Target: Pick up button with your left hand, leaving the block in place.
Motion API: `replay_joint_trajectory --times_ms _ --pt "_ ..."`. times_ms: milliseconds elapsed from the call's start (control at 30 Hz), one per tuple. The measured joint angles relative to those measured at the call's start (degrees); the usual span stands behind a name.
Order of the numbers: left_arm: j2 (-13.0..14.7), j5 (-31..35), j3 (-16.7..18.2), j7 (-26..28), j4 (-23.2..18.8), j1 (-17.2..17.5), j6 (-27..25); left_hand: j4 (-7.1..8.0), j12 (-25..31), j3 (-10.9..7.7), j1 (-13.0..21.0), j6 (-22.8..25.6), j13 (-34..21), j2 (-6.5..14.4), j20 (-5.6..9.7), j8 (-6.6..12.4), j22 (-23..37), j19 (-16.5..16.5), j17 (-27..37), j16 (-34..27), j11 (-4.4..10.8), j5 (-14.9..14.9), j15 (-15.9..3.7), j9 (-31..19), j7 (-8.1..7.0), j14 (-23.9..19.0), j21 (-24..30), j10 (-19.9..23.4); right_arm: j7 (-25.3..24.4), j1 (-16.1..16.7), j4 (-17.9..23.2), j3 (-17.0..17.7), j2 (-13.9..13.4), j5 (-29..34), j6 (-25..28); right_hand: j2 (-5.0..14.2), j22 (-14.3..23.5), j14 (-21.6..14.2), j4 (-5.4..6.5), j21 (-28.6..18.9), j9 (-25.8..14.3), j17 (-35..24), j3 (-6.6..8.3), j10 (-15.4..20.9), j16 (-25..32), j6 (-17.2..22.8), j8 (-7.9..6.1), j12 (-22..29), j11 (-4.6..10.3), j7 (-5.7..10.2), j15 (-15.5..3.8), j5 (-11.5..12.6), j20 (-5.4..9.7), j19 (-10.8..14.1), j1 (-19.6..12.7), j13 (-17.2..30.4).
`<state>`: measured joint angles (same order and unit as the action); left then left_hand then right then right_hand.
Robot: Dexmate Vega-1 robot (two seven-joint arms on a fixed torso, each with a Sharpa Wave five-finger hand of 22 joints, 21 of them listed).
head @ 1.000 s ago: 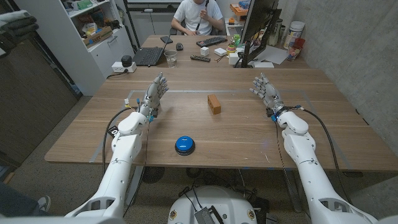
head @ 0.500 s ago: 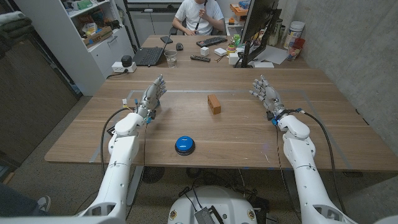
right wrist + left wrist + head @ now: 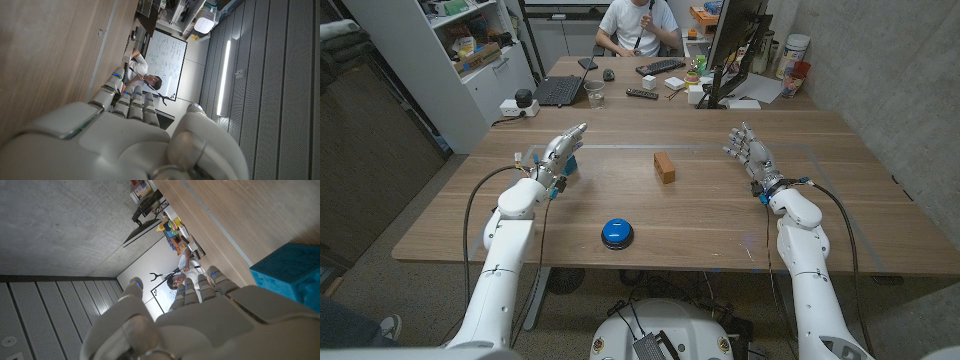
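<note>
The blue round button point(image 3: 617, 233) sits near the table's front edge, about in the middle. A brown wooden block point(image 3: 664, 167) lies farther back, right of centre. My left hand point(image 3: 560, 152) hovers open at the back left, fingers apart and leaning toward the middle, well away from the button. In the left wrist view my left hand point(image 3: 200, 310) holds nothing. My right hand point(image 3: 748, 150) stands open at the back right, fingers spread and pointing away; the right wrist view shows this hand point(image 3: 125, 125) empty as well.
A small teal object point(image 3: 568, 166) lies beside my left hand, also seen as a teal block point(image 3: 290, 275). Behind my table stands a second table with a laptop point(image 3: 560, 90), a glass point(image 3: 595, 95) and a monitor point(image 3: 735, 40); a person point(image 3: 638, 25) sits there.
My left arm has swung outward and the left hand has tipped over, its fingers now leaning toward the table's middle. The right hand, button and block have stayed put.
</note>
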<state>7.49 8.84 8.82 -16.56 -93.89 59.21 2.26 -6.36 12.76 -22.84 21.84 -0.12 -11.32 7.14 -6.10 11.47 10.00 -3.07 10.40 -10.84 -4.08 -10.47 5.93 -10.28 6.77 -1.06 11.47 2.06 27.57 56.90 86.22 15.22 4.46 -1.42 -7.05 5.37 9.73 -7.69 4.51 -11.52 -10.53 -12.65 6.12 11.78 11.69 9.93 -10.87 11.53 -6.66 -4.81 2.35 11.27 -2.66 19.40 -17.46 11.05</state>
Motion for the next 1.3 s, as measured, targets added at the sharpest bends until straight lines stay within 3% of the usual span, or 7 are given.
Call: replay_joint_trajectory --times_ms 233,467,600,767,1000,1133,1300 --pt "3.4 5.9 -2.6 4.0 -4.2 2.4 1.4 -2.78 0.4 -2.3 4.5 1.3 -0.3 0.3 -3.2 0.01 0.2 -3.2 -0.1 -0.7 0.65 0.0 -0.16 0.0 0.08 -3.2 1.2 1.2 0.7 0.1 0.4 0.3 0.8 1.0 0.2 0.0 0.0 0.0 0.0 0.0 0.0 0.1 0.0 0.2 0.0 0.0 0.0 0.0 -0.21 0.0 0.0 0.0 0.0 0.0 0.0 0.0" --pt "7.1 10.8 -5.4 7.0 -8.0 4.1 1.1 -3.06 0.4 -2.59 6.1 1.7 -0.7 -0.5 -5.6 0.01 0.8 -6.3 0.2 -1.3 1.44 0.0 -0.32 0.0 -0.32 -6.1 2.1 1.2 1.0 0.0 0.5 0.4 1.5 1.7 0.3 0.0 0.0 0.0 0.0 0.0 0.0 0.1 0.0 0.2 0.0 0.0 0.0 0.0 -0.21 0.0 0.0 0.0 0.0 0.0 0.0 0.0" --pt "8.6 12.9 -6.7 7.9 -9.4 4.6 0.0 -3.06 0.4 -2.59 6.2 1.7 -0.8 -0.6 -5.89 0.01 0.8 -6.6 0.1 -1.3 1.96 0.0 -0.54 0.0 -0.34 -6.3 2.1 1.3 1.1 -0.2 0.4 0.4 1.8 2.0 0.3 0.0 0.0 0.0 0.0 0.0 0.0 0.1 0.0 0.2 0.0 0.1 0.0 0.0 -0.2 0.13 0.0 0.0 0.0 0.0 0.0 0.0" --pt "11.4 16.6 -8.9 9.0 -12.2 5.3 -2.8 -3.22 0.4 -2.42 6.9 2.4 -1.0 -1.3 -6.2 0.0 1.3 -8.8 0.4 -2.1 3.01 0.0 -1.38 0.0 -1.54 -8.8 3.3 1.5 1.2 -0.4 0.1 0.4 2.0 2.4 0.3 0.0 0.0 0.0 0.0 0.0 0.0 0.1 0.0 0.2 0.0 0.2 0.0 0.0 -0.2 0.21 0.0 0.0 -0.41 0.4 0.0 0.0" --pt "14.9 20.5 -11.7 9.5 -15.3 5.8 -6.2 -3.16 0.9 -1.84 7.8 2.9 -1.3 -2.6 -6.29 0.0 1.8 -14.2 0.7 -2.6 4.52 0.0 -1.4 -0.3 -3.43 -11.2 5.4 1.6 1.3 -0.8 -0.3 0.5 2.1 2.9 0.4 0.0 0.0 0.0 0.0 0.0 0.0 0.1 0.0 0.2 0.0 0.2 0.0 0.0 -0.2 0.21 0.0 0.0 -0.84 0.0 0.0 0.0" --pt "16.9 22.8 -13.4 9.7 -16.9 5.8 -7.9 -2.98 0.9 -1.55 7.8 3.0 -1.4 -3.0 -6.3 0.0 1.9 -16.8 0.8 -2.6 4.53 0.0 -1.22 -0.3 -3.55 -11.9 6.2 1.6 1.3 -1.1 -0.9 0.6 2.2 3.1 0.4 0.0 0.0 0.0 0.0 0.0 0.0 0.1 0.0 0.2 0.0 0.4 0.0 0.0 -0.2 0.42 0.0 0.0 -0.84 0.0 0.0 0.0" --pt "18.7 24.1 -14.7 9.8 -18.0 5.8 -8.5 -2.89 1.2 -1.15 8.1 5.3 -1.6 -3.2 -6.41 0.76 1.9 -19.8 1.2 -2.6 4.62 0.0 -0.93 -0.3 -5.48 -12.2 7.0 1.7 1.3 -1.5 -1.5 0.6 2.2 3.3 0.4 0.0 0.0 0.0 0.0 0.0 0.0 0.1 0.0 0.2 0.0 0.4 0.0 0.0 -0.2 0.42 0.0 0.0 -1.45 0.2 0.0 0.0"
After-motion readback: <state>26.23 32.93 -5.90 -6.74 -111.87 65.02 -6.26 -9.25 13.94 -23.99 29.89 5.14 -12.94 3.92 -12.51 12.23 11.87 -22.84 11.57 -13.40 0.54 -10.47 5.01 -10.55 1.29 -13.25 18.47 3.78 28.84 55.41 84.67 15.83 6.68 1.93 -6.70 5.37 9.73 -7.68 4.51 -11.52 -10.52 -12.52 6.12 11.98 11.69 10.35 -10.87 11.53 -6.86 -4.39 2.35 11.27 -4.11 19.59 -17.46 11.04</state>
